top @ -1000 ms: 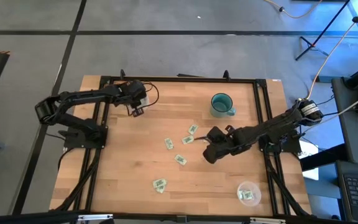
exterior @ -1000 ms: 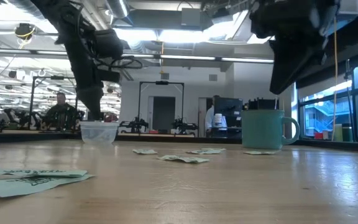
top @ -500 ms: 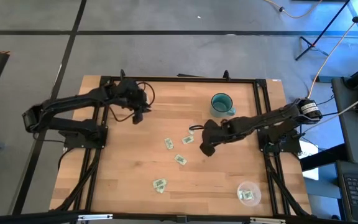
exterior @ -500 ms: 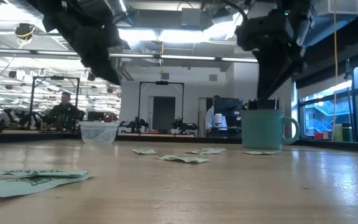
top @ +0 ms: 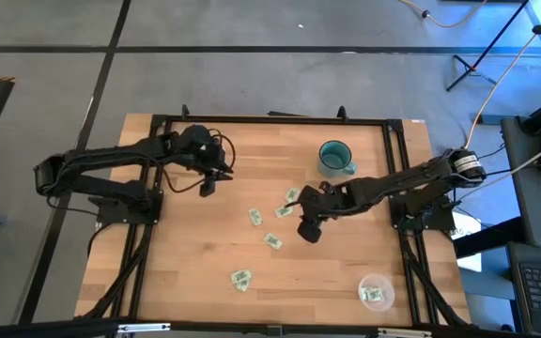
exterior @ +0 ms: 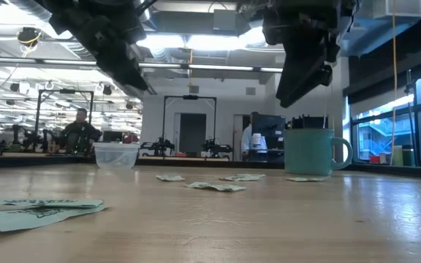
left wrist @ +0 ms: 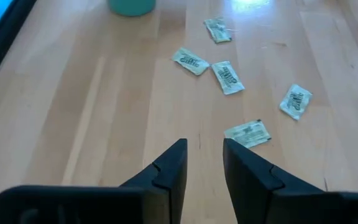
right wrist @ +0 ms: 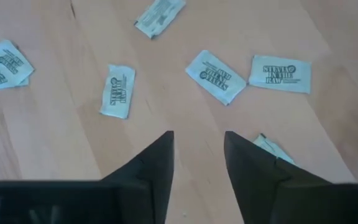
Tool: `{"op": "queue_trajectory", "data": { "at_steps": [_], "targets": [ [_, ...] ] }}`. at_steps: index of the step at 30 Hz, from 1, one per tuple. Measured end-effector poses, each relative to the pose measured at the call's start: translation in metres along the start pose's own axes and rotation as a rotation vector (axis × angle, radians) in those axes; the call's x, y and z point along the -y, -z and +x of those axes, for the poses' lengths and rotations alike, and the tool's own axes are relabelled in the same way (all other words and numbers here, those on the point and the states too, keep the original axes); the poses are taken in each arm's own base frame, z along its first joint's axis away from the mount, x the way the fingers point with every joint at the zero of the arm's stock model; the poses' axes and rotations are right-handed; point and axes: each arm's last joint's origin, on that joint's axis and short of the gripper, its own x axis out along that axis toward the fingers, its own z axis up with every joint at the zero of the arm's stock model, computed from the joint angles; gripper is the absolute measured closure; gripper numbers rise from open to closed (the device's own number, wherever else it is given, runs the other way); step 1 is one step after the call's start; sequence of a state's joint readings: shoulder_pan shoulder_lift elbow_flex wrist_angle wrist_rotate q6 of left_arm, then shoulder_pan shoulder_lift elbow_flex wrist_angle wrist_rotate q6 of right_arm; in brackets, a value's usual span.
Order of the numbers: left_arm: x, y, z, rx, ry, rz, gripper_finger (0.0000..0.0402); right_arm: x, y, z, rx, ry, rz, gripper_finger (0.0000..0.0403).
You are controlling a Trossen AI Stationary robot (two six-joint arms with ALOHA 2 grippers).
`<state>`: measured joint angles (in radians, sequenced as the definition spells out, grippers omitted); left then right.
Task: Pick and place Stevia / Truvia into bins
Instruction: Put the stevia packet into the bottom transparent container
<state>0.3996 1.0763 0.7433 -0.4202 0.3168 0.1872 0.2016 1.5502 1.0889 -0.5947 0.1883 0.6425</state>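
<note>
The tabletop (top: 195, 263) is pale wood with a fine lengthwise grain, framed by dark metal rails. Flat rectangular paper sachets, white with green print, lie scattered across its middle in the high view: one at (top: 255, 216), one lower at (top: 272, 241), a pair near the frame's bottom centre (top: 241, 278), and two more beside the right arm (top: 288, 203). In the right wrist view their crimped edges and printed faces show clearly, for instance the sachet (right wrist: 117, 91) lying flat on the wood.

A clear round plastic cup (top: 376, 291) sits at the lower right of the high view with sachets inside it. A second clear cup (exterior: 116, 155) shows left of centre in the low view. A glossy teal mug (top: 334, 158) with a handle stands in the upper middle.

The right end effector (top: 309, 230) hovers at the centre of the high view, close to the sachets, its dark wedge-shaped fingers (right wrist: 151, 163) spread apart and empty. The left end effector (top: 206, 186) hangs over bare wood at the upper left of the tabletop, its fingers (left wrist: 169, 171) slightly parted, gripping nothing.
</note>
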Motion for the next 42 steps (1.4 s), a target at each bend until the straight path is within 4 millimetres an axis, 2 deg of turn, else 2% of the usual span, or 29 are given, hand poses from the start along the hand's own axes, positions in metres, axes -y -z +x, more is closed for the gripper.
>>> {"op": "queue_trajectory", "data": {
  "at_steps": [7,11,15,20,25,35,42],
  "targets": [
    [0.024,-0.003,0.005,0.005,0.147,0.127,0.0303,0.002,0.001,-0.001,-0.014,0.012,-0.013,0.0251],
    [0.04,-0.001,0.01,0.001,0.208,0.18,0.0303,0.002,0.002,-0.001,-0.021,0.017,-0.078,0.0251],
    [0.05,0.016,0.024,0.02,0.244,0.2,0.0303,0.011,0.008,-0.001,-0.101,0.083,-0.022,0.0251],
    [0.054,0.039,0.039,0.093,0.256,0.179,0.0303,0.022,0.003,0.007,-0.115,0.125,0.053,0.0251],
    [0.056,0.043,0.043,0.162,0.262,0.18,0.0304,0.031,0.0,0.025,-0.16,0.176,0.078,0.0251],
    [0.062,0.034,0.041,0.274,0.269,0.221,0.0304,0.034,0.013,0.067,-0.289,0.255,0.089,0.0255],
    [0.063,0.033,0.041,0.279,0.272,0.226,0.0304,0.037,0.017,0.08,-0.324,0.28,0.094,0.0282]
  ]
}}
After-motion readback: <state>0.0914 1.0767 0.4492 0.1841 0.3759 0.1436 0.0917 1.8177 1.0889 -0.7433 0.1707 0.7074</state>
